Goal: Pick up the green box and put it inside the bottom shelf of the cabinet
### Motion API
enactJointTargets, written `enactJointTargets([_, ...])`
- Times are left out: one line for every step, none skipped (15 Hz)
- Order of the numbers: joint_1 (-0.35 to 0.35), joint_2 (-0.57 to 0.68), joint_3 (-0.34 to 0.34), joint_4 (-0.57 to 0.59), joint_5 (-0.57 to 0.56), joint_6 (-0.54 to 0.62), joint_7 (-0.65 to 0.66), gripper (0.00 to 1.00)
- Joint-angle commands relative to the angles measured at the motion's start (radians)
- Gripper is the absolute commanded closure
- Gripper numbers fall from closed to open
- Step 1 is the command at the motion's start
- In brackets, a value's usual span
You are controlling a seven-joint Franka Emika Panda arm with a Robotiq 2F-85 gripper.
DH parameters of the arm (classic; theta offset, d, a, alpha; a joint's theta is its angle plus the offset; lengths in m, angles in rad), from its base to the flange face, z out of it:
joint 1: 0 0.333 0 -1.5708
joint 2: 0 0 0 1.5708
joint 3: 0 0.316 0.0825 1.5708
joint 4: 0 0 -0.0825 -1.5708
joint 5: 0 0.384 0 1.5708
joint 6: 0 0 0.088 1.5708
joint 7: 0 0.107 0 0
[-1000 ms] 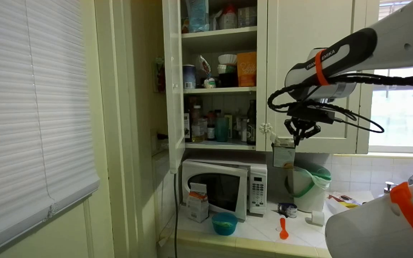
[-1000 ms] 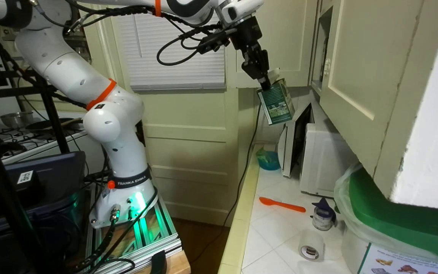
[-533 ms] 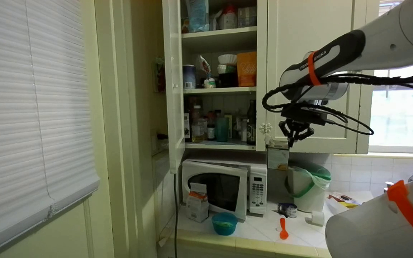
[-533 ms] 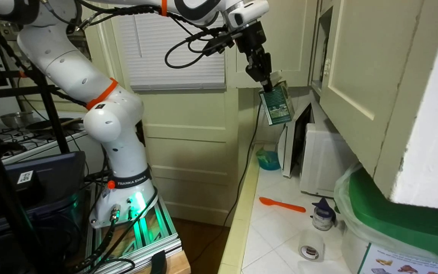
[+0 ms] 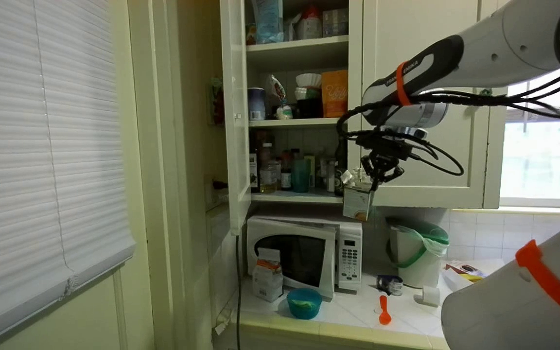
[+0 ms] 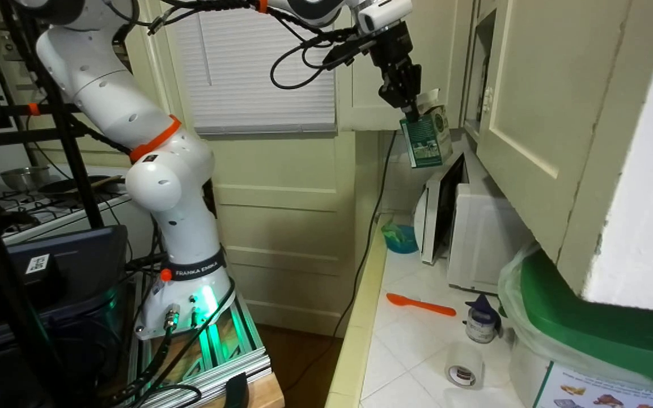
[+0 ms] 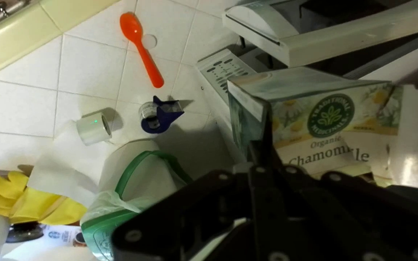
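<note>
Green box (image 6: 429, 140) below hand (image 6: 411, 117), pinched near one edge, tilted
</note>
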Motion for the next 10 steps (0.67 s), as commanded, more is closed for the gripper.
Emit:
enactJointTargets([0.030, 0.044, 0.004, 0.071, 0.073, -0.065, 0.152, 1.00])
enactJointTargets([0.040, 0.050, 0.001, 0.080, 0.094, -0.069, 0.191, 1.00])
enactJointTargets([0.046, 0.052, -0.001, 0.087, 0.111, -0.062, 0.233, 1.00])
enactJointTargets([0.049, 0.055, -0.002, 0.094, 0.127, -0.054, 0.278, 1.00])
enactJointTargets([0.051, 0.057, -0.001, 0.099, 0.138, -0.042, 0.324, 1.00])
enactJointTargets([0.051, 0.061, 0.001, 0.108, 0.145, -0.033, 0.369, 1.00])
enactJointTargets([0.052, 0.070, 0.003, 0.118, 0.148, -0.020, 0.412, 1.00])
enactJointTargets([0.054, 0.076, 0.003, 0.128, 0.150, -0.014, 0.448, 1.00])
enactJointTargets([0.056, 0.083, 0.004, 0.139, 0.151, -0.005, 0.487, 1.00])
enactJointTargets([0.058, 0.088, 0.005, 0.148, 0.151, 0.006, 0.522, 1.00])
